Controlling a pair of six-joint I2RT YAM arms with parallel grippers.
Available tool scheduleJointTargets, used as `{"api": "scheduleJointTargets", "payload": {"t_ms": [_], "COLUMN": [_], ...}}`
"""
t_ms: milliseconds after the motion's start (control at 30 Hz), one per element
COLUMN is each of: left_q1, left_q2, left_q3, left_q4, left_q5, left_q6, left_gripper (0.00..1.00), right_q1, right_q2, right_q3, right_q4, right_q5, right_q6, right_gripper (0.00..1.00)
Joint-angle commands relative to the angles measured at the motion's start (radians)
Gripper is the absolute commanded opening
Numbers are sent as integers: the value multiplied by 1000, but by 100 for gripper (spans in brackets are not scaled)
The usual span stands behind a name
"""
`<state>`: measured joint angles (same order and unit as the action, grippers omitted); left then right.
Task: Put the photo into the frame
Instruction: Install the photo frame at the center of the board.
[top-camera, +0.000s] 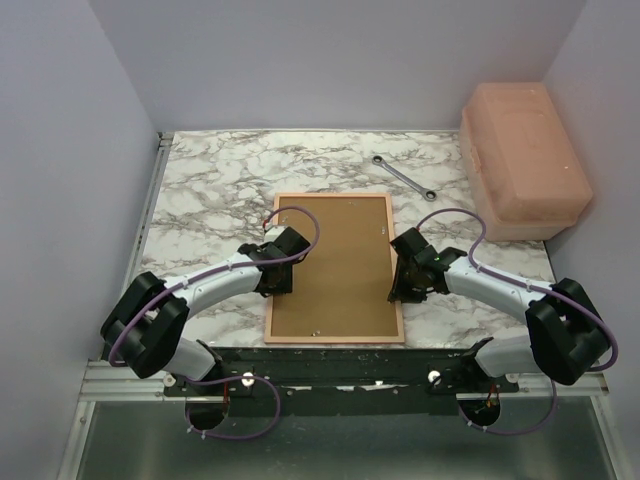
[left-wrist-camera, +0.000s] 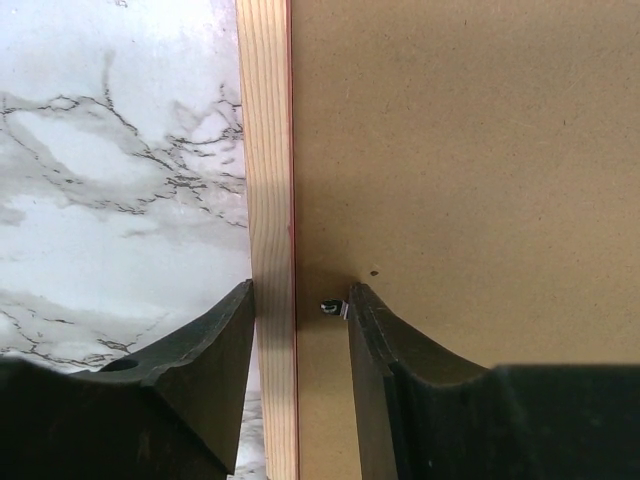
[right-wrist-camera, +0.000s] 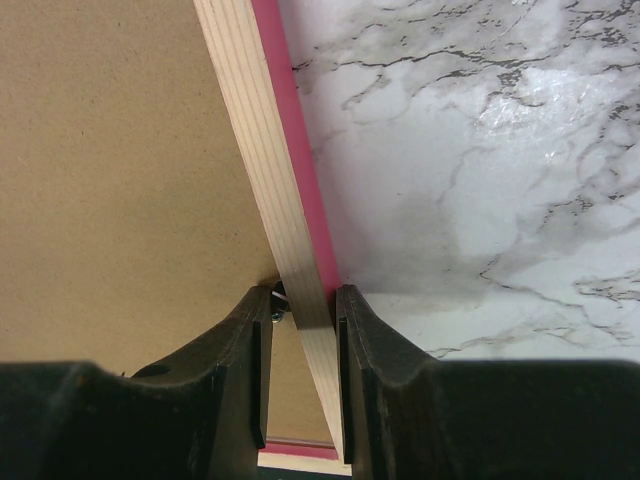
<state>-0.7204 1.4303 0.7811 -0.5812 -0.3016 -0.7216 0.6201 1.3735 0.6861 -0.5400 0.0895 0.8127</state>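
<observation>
The frame (top-camera: 332, 197) lies pale wooden reverse up at the middle of the marble bench (top-camera: 215, 185), a brown backing board (top-camera: 335, 270) set in it. The right gripper (right-wrist-camera: 305, 300) is clamped on its right rail. The left gripper (left-wrist-camera: 300, 305) straddles the left rail, fingers apart. A wrench (top-camera: 403, 177) lies beyond.

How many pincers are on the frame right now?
2: the left pincer sits astride the frame's left rail, jaws apart; the right pincer is clamped on its right rail.
</observation>
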Motion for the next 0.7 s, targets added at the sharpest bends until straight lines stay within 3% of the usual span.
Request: {"api": "scheduleJointTargets", "payload": {"t_ms": [0, 167, 200, 400, 667], "left_q1": [-16, -2, 2, 13, 18], "left_q2": [8, -7, -5, 52, 119], "left_q3": [-48, -26, -19, 37, 56], "left_q4": [-40, -34, -29, -60, -106], "left_q5": [99, 127, 135, 128, 86], "left_q6": [-8, -33, -37, -63, -82], "left_gripper": [28, 61, 62, 59, 34], "right_q1": [6, 6, 6, 6, 6], "right_q2": [83, 85, 86, 91, 99], "right_q3": [-46, -45, -45, -43, -45], "right_q4": [68, 70, 70, 69, 77], "right_q5": [15, 13, 13, 14, 13], "right_q6": [-9, -12, -12, -18, -20], "right_gripper": [2, 2, 2, 2, 3]}}
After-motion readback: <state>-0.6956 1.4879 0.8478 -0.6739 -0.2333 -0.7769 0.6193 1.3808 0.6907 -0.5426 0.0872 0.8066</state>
